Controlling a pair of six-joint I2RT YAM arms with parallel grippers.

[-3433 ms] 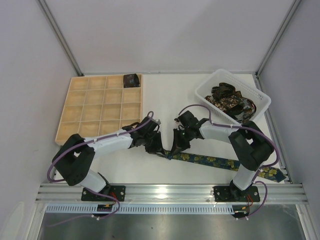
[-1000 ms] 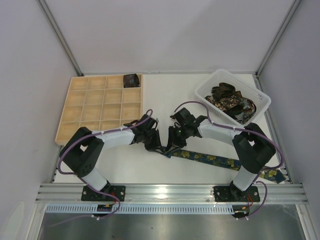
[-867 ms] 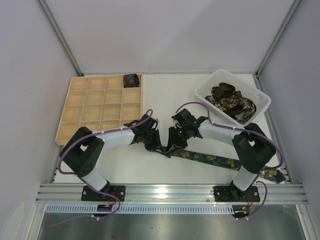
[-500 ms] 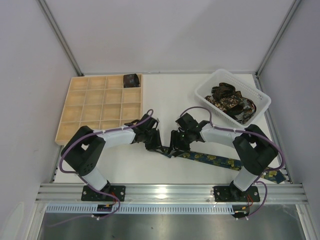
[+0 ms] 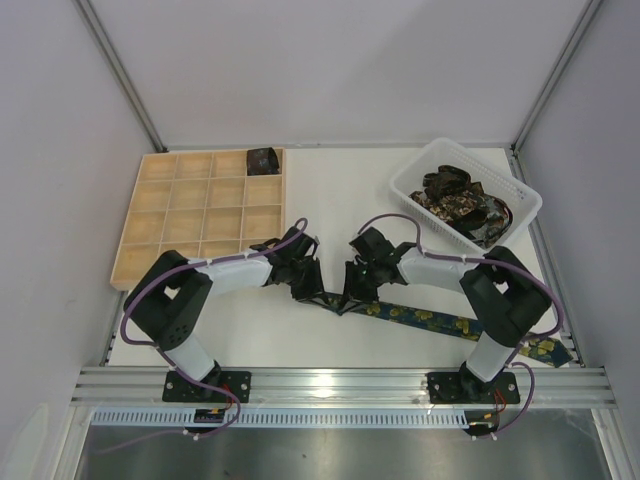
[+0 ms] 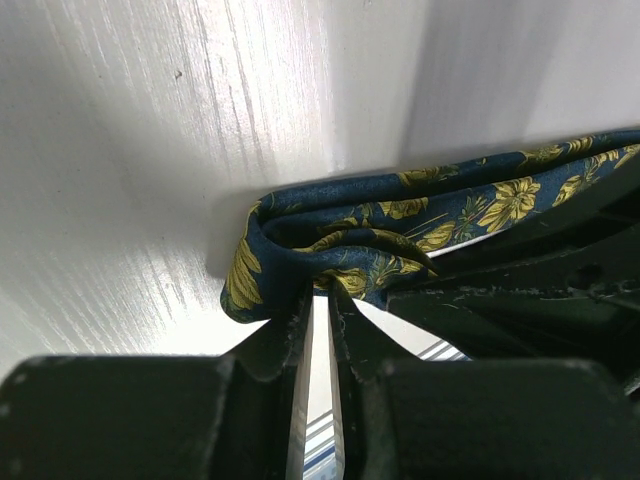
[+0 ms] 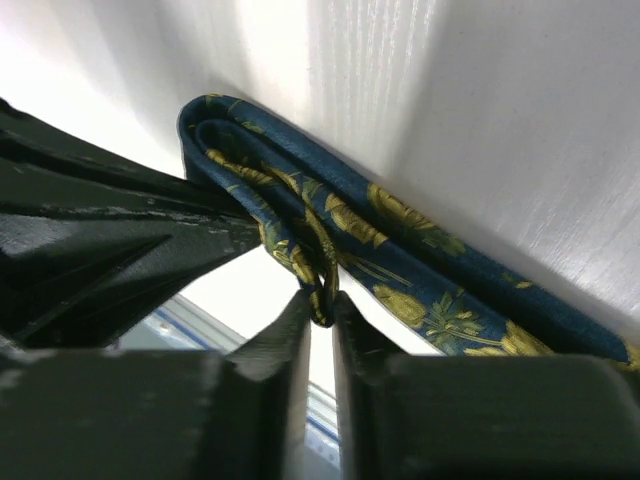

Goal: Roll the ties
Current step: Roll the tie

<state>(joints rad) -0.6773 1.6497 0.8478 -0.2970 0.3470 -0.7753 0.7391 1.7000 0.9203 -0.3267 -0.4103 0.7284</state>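
A navy tie with yellow-green flowers (image 5: 430,321) lies across the table's front, running from the right edge toward the centre. Its left end is folded over itself into a small roll (image 6: 340,240), which also shows in the right wrist view as a navy roll (image 7: 270,200). My left gripper (image 5: 312,293) is shut on the roll's edge from the left, its fingertips (image 6: 320,300) pinching the fabric. From the right, my right gripper (image 5: 350,295) is shut on the same roll, with a fold of cloth between its fingertips (image 7: 322,300). More dark ties (image 5: 462,205) lie heaped in the white basket.
The white slotted basket (image 5: 410,180) stands at the back right. A pale wooden grid tray (image 5: 160,225) sits at the back left with one rolled dark tie (image 5: 263,160) in its far right corner cell. The tie's wide end (image 5: 545,347) reaches the right front edge.
My right gripper opened briefly and has closed again on the roll's fold, shifting slightly. The left gripper has tightened its pinch, and the rolled end sits a little further along the tie.
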